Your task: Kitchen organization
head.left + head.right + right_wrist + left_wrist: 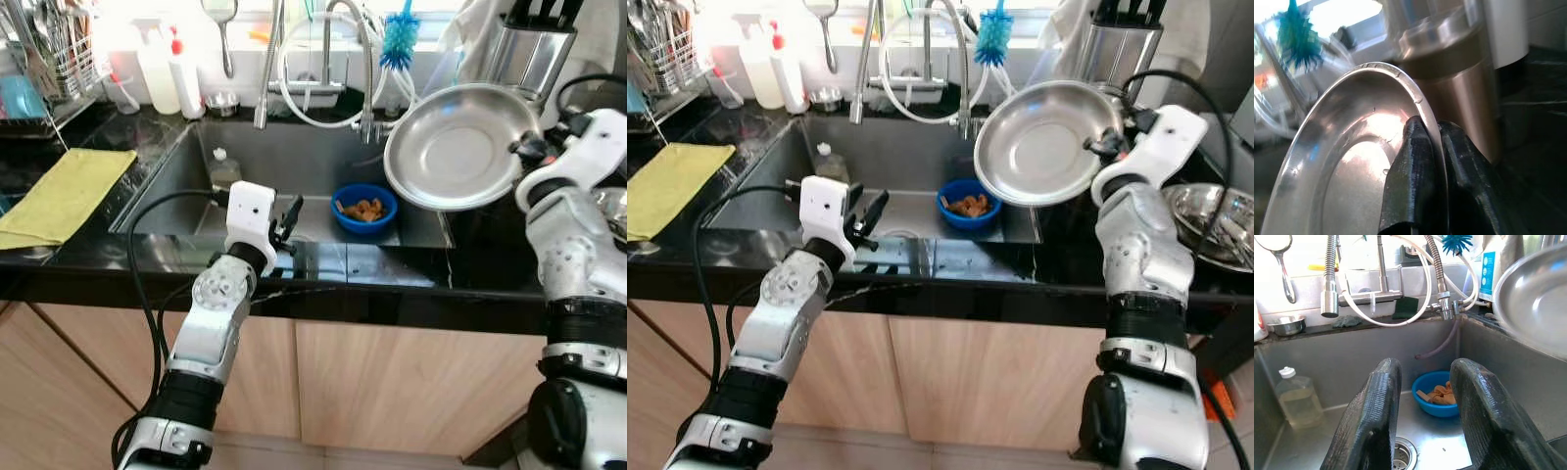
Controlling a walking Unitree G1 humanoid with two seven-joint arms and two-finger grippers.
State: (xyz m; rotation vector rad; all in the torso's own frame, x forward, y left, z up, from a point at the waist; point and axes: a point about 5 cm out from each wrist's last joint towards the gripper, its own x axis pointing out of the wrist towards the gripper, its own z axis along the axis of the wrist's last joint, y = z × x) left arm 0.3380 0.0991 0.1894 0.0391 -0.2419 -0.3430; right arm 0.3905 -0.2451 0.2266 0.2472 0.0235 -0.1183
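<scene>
While tilted on edge above the sink's right rim, at two o'clock from the drain: one round steel plate (pixel 456 147), shiny and shallow, rim pinched between the pressed-together fingers of the right gripper (pixel 1432 161). Below it, one grey steel sink (pixel 176 171) set in glossy black counter. At nine o'clock, one flat yellow cloth (pixel 64 191). At the basin front, left gripper (pixel 1425 416), ribbed fingers spread, empty. One small blue bowl (pixel 1437 394) holding brown scraps.
</scene>
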